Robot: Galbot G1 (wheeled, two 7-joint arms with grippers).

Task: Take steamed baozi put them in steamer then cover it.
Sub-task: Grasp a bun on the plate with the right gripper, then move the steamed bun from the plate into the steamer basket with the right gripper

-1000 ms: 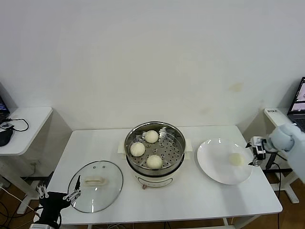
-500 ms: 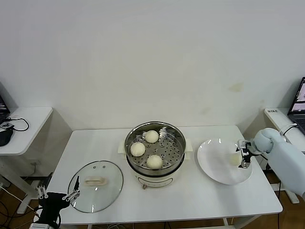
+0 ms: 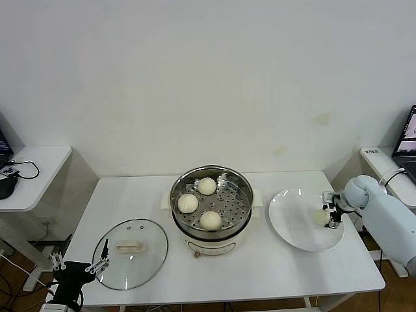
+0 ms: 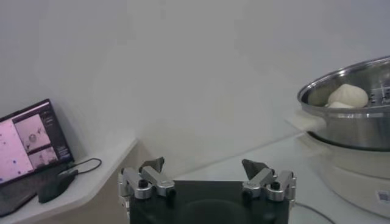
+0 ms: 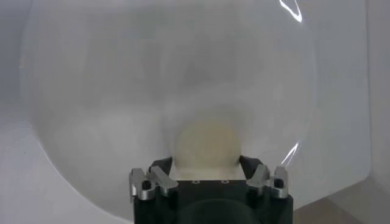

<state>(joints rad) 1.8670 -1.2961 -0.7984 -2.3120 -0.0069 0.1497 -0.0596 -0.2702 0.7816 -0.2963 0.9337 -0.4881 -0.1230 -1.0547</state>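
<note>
Three steamed baozi (image 3: 207,186) lie on the perforated tray of the steel steamer (image 3: 211,169) at the table's middle. One more baozi (image 3: 318,216) rests on the white plate (image 3: 292,229) to the right. My right gripper (image 3: 329,210) is down at it; in the right wrist view its fingers (image 5: 161,165) press both sides of that bun (image 5: 207,144). The glass cover (image 3: 146,234) lies flat at the front left. My left gripper (image 3: 79,264) hangs open above the table's front-left corner, holding nothing, with the steamer (image 4: 347,125) off to one side.
A small side table (image 3: 39,170) with cables stands at the far left, with an open laptop (image 4: 27,143) on it. Another laptop (image 3: 406,140) sits on a stand at the far right. The plate's rim lies close to the table's right edge.
My right gripper moved in over the plate from the table's right edge and its fingers closed in on the bun. The left arm stayed still.
</note>
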